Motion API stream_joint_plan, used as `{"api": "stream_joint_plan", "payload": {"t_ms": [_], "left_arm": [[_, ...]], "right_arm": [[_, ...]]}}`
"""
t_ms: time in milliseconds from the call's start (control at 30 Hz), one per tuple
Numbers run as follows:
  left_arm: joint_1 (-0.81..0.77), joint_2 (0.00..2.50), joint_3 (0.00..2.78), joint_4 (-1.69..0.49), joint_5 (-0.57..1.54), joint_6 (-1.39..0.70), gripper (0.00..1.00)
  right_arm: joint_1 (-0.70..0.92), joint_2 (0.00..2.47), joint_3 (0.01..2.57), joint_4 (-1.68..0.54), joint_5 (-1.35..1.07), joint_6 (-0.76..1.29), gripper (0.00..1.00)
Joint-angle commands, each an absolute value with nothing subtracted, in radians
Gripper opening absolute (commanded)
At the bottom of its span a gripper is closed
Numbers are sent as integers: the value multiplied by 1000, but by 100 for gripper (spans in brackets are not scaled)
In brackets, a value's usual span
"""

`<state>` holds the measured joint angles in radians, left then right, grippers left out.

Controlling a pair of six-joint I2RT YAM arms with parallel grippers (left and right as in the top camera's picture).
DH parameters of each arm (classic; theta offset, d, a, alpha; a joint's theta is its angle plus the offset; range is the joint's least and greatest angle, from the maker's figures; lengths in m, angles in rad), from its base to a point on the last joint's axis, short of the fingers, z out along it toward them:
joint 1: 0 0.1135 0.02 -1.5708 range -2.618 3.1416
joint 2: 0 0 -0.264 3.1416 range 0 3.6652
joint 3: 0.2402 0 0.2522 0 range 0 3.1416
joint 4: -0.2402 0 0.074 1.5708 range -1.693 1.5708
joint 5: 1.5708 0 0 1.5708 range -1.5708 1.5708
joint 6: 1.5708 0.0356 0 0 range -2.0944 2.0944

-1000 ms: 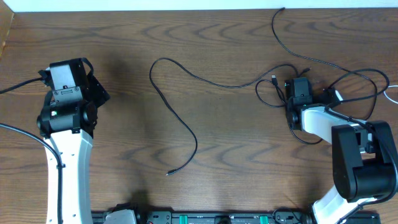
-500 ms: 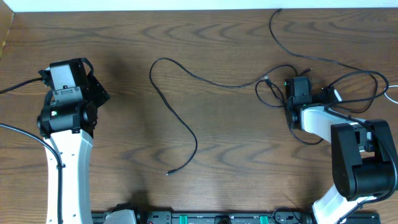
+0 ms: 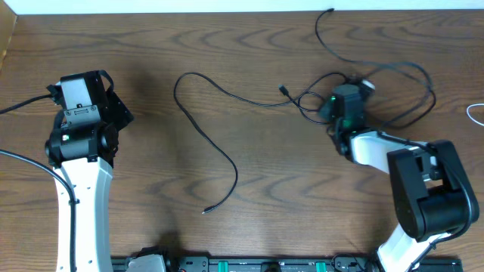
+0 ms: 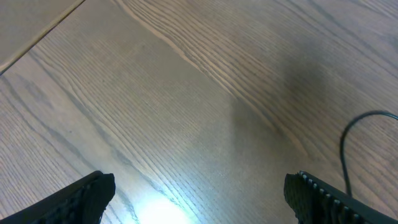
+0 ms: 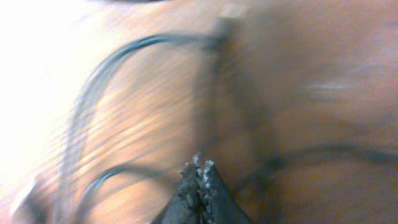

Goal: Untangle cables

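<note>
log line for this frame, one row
left claw: open, above table | right claw: shut at cable tangle, grip unclear | long black cable: trails left, free end loose

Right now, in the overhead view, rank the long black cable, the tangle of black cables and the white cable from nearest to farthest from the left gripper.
From the left gripper:
1. The long black cable, mid-table.
2. The tangle of black cables, right side.
3. The white cable, far right edge.

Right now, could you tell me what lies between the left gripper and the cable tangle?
Overhead shows one long black cable snaking across the otherwise bare table.
</note>
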<state>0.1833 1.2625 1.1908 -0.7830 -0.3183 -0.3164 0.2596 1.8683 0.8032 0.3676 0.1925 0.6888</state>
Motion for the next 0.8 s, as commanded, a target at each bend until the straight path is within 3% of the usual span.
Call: {"api": "stream_joint_plan", "payload": {"t_ms": [0, 200, 367, 400, 433, 467, 500, 700, 767], "left_arm": [[189, 1268, 1199, -784, -318, -308, 92], [189, 1268, 1199, -785, -318, -308, 92], [189, 1268, 1199, -785, -318, -308, 92], [189, 1268, 1199, -786, -318, -308, 92], [189, 1268, 1199, -788, -318, -308, 92], [189, 1268, 1199, -789, -318, -308, 92], [189, 1268, 1199, -792, -318, -308, 92], [189, 1268, 1199, -800, -318, -308, 92], [189, 1268, 1199, -799, -318, -308, 92]], "right_arm": [[307, 1879, 815, 382, 32, 456, 1], [383, 1848, 858, 358, -98, 304, 1], [424, 1758, 871, 311, -21, 298, 3], [427, 1740, 871, 296, 20, 299, 13], [427, 1722, 871, 273, 68, 307, 32], [427, 1707, 871, 249, 115, 327, 45], [427, 1695, 871, 220, 168, 358, 52], [427, 1681, 871, -70, 410, 754, 73], [427, 1681, 871, -174, 451, 957, 86]]}}
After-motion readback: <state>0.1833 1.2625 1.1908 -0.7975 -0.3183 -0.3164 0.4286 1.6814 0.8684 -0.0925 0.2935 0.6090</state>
